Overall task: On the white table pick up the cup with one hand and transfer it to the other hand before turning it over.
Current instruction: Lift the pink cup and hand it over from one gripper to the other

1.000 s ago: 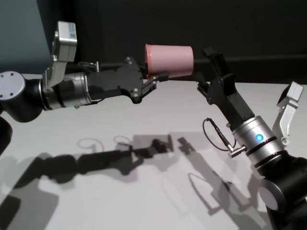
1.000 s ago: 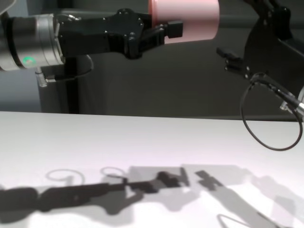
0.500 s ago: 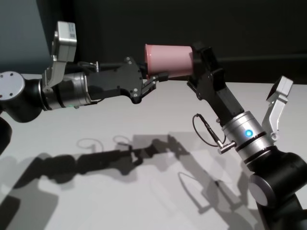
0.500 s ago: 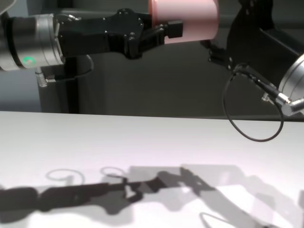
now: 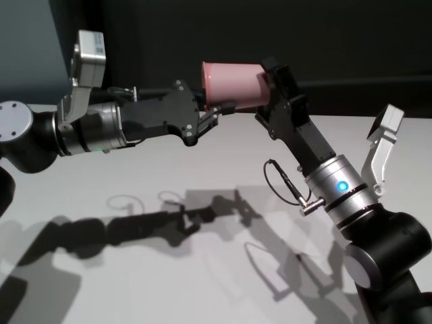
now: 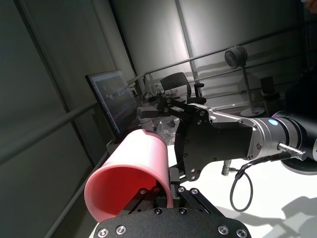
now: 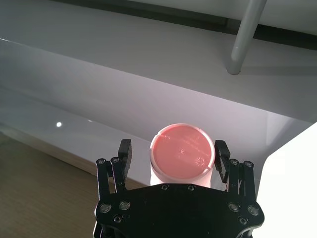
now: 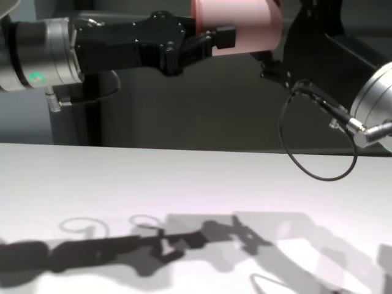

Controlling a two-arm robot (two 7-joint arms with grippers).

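The pink cup (image 5: pixel 233 84) lies on its side in the air, high above the white table (image 5: pixel 135 169). My left gripper (image 5: pixel 219 108), on the arm with the green light, is shut on the cup's rim wall; the open mouth shows in the left wrist view (image 6: pixel 131 181). My right gripper (image 5: pixel 265 90), with the silver wrist and looped black cable (image 5: pixel 283 185), is open, with one finger on each side of the cup's base end. In the right wrist view the flat base (image 7: pixel 182 157) sits between the fingers (image 7: pixel 124 148). The chest view shows the cup (image 8: pixel 245 24) between both grippers.
The white table (image 8: pixel 92 184) carries only the arms' shadows. A dark wall stands behind it. In the left wrist view a monitor (image 6: pixel 111 106) and an office chair (image 6: pixel 176 82) stand far off.
My right gripper has moved left towards the cup, and its open fingers now straddle the base end. The left arm and the cup have stayed still.
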